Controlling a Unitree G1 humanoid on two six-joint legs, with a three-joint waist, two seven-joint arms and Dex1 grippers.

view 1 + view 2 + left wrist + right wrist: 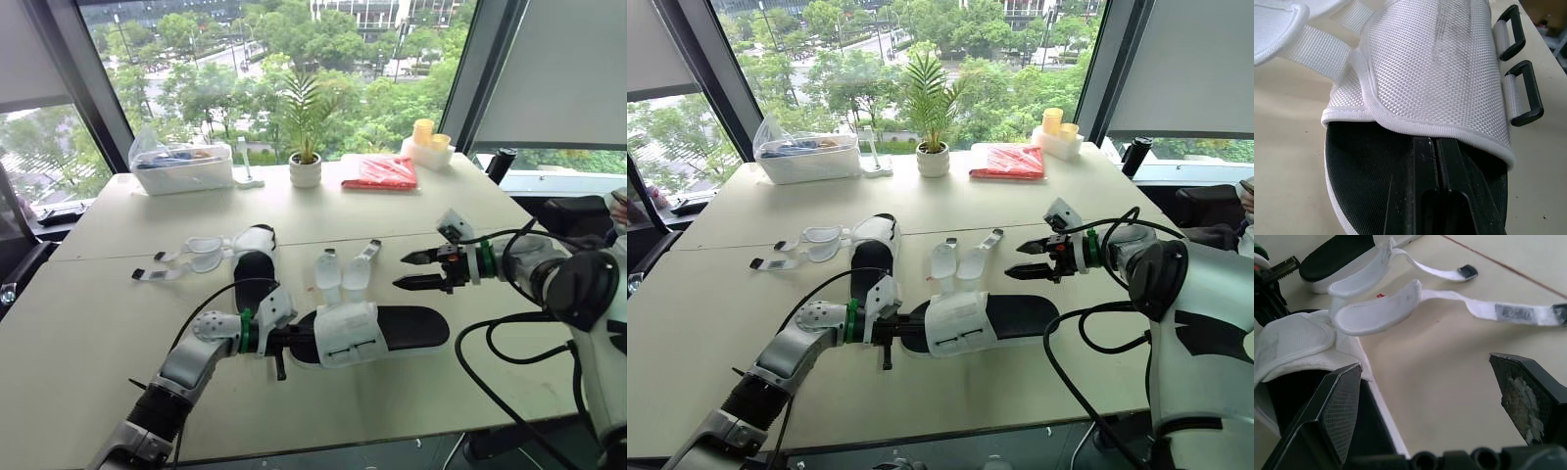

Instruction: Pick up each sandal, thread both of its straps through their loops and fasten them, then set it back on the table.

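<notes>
The near sandal (392,331), black-soled with a white upper (345,333), lies across the table's front middle. Its two straps (343,274) are unfastened and point away from me. My left gripper (292,342) is shut, and its fingers (1422,186) rest on the black footbed, reaching under the upper's edge. Two black loops (1528,93) hang on the upper's near side. My right gripper (402,272) hovers open just right of the straps (1376,313), above the table. The second sandal (253,262) lies further back on the left, straps (186,257) splayed out to its left.
Along the window edge stand a clear plastic box (181,166), a small potted plant (305,168), a red packet (380,173) and white and yellow cups (428,145). Black cables (490,343) loop below my right arm at the table's right edge.
</notes>
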